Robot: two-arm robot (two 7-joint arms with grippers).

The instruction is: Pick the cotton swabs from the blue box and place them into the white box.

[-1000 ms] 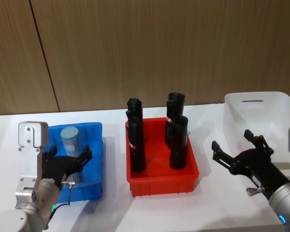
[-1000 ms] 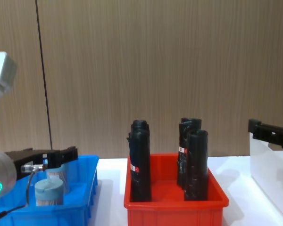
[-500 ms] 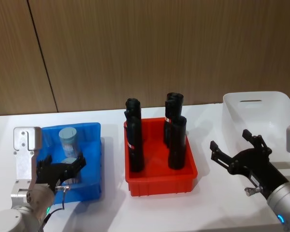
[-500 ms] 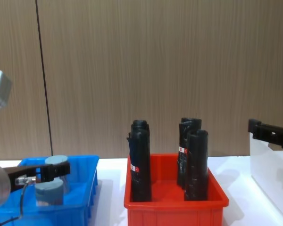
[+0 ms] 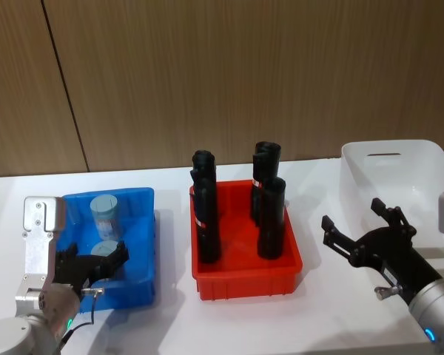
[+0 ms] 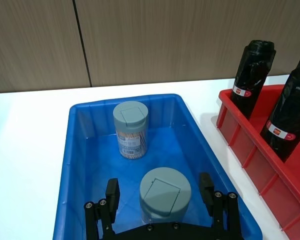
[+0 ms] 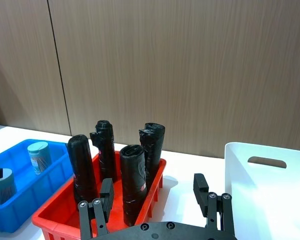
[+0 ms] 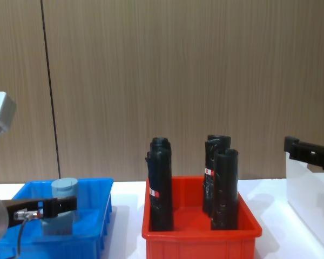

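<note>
Left tool [image 6: 158,181] in blue box [image 6: 77,150], fingers [image 6: 111,192] apart either side of near cotton swab jar [image 6: 165,187], not clamped. Best: centre jar, close below lid, lift straight. Second jar [image 6: 131,127] by far wall. Right tool [image 5: 353,214] spread, idle near white box [image 5: 422,159].

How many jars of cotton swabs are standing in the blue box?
2. The far cotton swab jar stands upright towards the back of the blue box. The near cotton swab jar stands between the open fingers of the left gripper. None seems hidden.
</note>
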